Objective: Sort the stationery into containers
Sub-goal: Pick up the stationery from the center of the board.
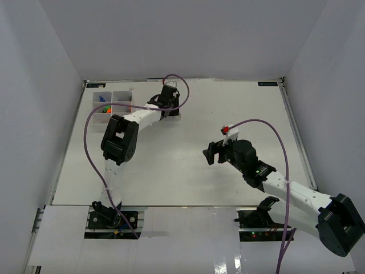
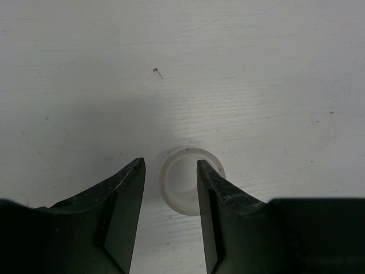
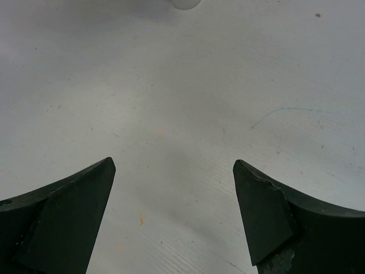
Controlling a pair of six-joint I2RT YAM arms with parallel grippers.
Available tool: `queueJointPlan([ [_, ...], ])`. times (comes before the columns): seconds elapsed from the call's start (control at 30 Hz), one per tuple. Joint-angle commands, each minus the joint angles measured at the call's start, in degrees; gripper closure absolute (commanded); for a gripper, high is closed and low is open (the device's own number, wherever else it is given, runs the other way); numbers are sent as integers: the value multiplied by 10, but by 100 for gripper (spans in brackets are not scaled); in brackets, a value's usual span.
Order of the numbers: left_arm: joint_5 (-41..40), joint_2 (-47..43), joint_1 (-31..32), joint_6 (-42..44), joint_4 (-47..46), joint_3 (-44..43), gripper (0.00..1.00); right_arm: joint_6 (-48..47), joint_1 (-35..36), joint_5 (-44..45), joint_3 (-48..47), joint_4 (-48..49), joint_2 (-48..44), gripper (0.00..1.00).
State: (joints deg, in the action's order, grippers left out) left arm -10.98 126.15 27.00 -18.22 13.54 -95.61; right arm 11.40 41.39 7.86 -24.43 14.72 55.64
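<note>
At far left, tray (image 1: pixel 121 97) holds green/orange/blue bits (image 1: pixel 105 106); L tool (image 2: pixel 170 162) narrow at tape ring (image 2: pixel 181 206); R tool (image 3: pixel 174 161) wide.

From the near-left base the left arm (image 1: pixel 120 140) rose to a high folded elbow, its forearm reaching far and right. The left gripper (image 2: pixel 170 170) pointed slantwise down, jaws narrowly parted. The right arm (image 1: pixel 296 194) lay low, stretched from near right toward centre. The right gripper (image 3: pixel 174 166) had its jaws spread wide.

Left tool (image 2: pixel 170 165) partly hides the tape ring (image 2: pixel 180 178).
</note>
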Motion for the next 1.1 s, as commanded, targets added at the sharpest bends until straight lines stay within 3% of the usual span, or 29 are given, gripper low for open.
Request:
queueJointPlan([
  [0.0, -22, 2, -1, 7, 14, -18, 49, -7, 2, 11, 3, 19, 2, 9],
  [0.5, -12, 16, -1, 20, 17, -17, 64, -7, 1, 5, 3, 22, 8, 9],
  [0.9, -4, 10, -1, 27, 22, -12, 67, -7, 1, 1, 3, 21, 9, 9],
  [1.07, -30, -17, -1, 40, 25, -1, 76, -9, 1, 0, 4, 22, 10, 9],
])
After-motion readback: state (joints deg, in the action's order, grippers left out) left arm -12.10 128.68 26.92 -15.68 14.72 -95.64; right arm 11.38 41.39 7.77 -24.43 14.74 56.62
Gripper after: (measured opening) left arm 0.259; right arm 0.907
